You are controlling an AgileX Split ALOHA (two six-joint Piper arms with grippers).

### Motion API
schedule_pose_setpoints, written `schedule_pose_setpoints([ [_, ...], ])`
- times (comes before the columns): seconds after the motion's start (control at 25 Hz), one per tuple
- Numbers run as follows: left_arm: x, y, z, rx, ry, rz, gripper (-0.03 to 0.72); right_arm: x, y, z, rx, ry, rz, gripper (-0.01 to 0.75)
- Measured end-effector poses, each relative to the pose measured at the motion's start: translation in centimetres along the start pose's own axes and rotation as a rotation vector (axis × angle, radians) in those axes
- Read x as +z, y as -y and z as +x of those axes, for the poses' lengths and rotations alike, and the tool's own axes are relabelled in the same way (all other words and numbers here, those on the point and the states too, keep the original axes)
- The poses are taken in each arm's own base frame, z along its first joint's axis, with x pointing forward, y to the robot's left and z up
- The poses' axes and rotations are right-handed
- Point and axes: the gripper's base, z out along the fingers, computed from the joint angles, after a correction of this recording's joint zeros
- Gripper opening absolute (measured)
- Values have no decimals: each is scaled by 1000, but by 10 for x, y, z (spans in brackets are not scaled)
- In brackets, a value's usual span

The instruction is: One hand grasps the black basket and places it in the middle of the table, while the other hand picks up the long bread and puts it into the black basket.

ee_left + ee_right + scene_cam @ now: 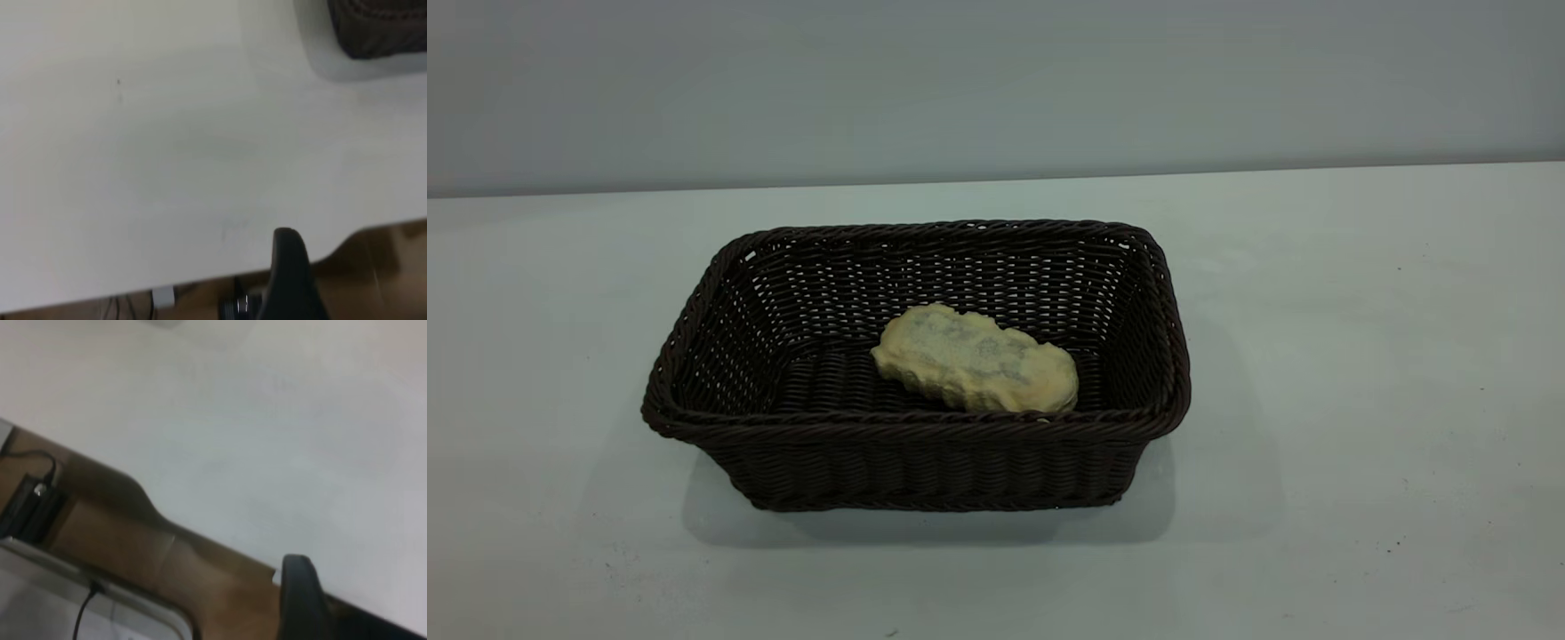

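Dark woven wicker fills the middle of the tabletop (1360, 373): the black basket (925, 444) stands upright there, well away from every edge, its braided rim unbroken all the way round. The long bread (975, 359) lies inside it on the basket floor, pale rough underside with greyish smudges turned up, set a little askew and nearer the basket's back wall than its front wall.

Neither of my arms shows in the exterior view. My left wrist camera looks down on bare white tabletop near one of its edges, with a corner of the basket far off and one of my left fingers (290, 277) dark at the picture's border. My right wrist camera shows one right finger (301, 600) over the same tabletop edge. Whether either pair of fingers is spread or closed, I cannot tell.
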Motion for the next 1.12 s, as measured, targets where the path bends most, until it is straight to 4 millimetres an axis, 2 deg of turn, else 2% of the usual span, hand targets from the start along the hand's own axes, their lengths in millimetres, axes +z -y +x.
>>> schedule_pose_setpoints([
  [0.28, -9, -1, 13, -32, 123, 2, 581, -4, 0, 2, -5, 82, 8, 425],
  [1.12, -8, 0, 14, -35, 131, 4, 581, 2, 1, 7, -7, 48, 21, 425],
])
